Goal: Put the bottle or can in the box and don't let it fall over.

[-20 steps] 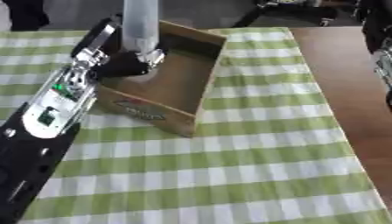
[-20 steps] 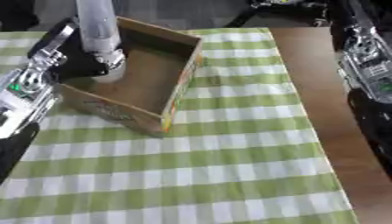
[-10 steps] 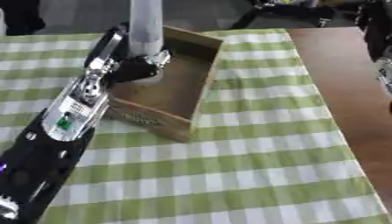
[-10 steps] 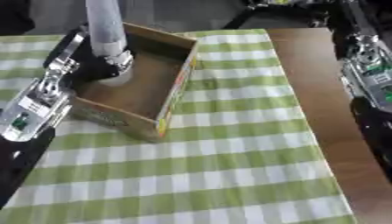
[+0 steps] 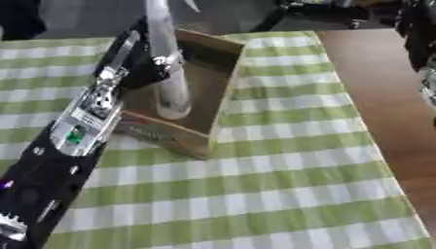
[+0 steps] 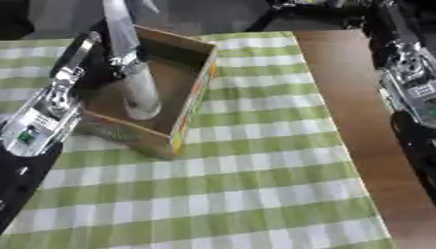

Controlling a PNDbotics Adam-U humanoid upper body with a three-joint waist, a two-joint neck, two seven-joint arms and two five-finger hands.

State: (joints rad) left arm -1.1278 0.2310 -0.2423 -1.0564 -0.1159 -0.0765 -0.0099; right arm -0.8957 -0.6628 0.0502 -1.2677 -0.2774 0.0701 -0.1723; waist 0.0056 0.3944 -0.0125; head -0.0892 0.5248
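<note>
A tall clear bottle leans to the left inside the shallow cardboard box, its base on the box floor near the front wall. My left hand reaches over the box's left wall and is curled round the bottle's middle. The left forearm runs down to the lower left corner. Only my right arm shows at the right edge, over the brown table; its hand is partly in view.
The box lies on a green and white checked cloth that covers most of the table. Bare brown tabletop runs along the right side. Dark equipment stands beyond the far edge.
My left hand has carried the bottle further into the box and lower, so its base now rests on the box floor. The view has also shifted slightly.
</note>
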